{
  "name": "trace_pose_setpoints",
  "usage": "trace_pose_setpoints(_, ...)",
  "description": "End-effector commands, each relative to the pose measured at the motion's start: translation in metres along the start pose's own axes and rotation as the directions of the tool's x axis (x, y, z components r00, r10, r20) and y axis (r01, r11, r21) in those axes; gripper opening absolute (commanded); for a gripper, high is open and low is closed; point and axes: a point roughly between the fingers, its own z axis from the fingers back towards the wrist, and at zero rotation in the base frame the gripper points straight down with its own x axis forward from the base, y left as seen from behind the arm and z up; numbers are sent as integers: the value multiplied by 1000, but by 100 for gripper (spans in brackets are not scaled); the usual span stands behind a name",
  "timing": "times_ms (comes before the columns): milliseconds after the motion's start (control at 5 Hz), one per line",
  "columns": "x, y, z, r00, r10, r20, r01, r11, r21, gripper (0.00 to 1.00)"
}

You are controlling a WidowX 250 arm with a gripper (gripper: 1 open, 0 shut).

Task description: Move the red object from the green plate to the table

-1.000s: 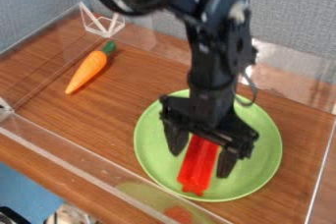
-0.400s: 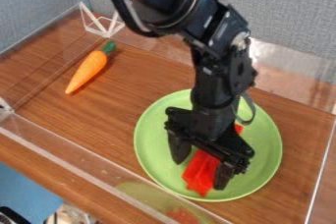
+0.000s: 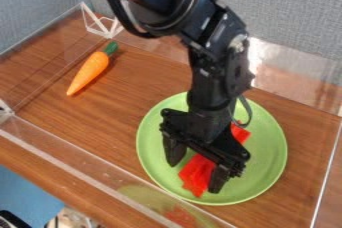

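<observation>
Camera view, black fingers [image 3: 202,168] spread apart astride grooved red object [image 3: 199,178], round flat green plate [image 3: 156,135]

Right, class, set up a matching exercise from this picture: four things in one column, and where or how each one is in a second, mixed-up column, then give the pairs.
Things:
1. carrot
2. red bar
3. plate
4. gripper

Places or states:
A. lying on the plate, under the gripper
B. open, pointing down over the red bar
C. on the bare table, upper left
D. on the table near the front edge, round and light green

Pairs: 1-C, 2-A, 3-D, 4-B
</observation>
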Motion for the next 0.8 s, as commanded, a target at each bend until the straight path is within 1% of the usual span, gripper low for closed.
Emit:
trace_pose_setpoints(0, 2, -10, 21, 998, 6, 60, -6, 1000, -2, 100)
trace_pose_setpoints(200, -2, -15, 24, 998, 11, 65, -11, 1000, -3, 100)
trace_pose_setpoints(600, 10, -10, 13, 998, -19, 62, 20, 1000, -12, 100)
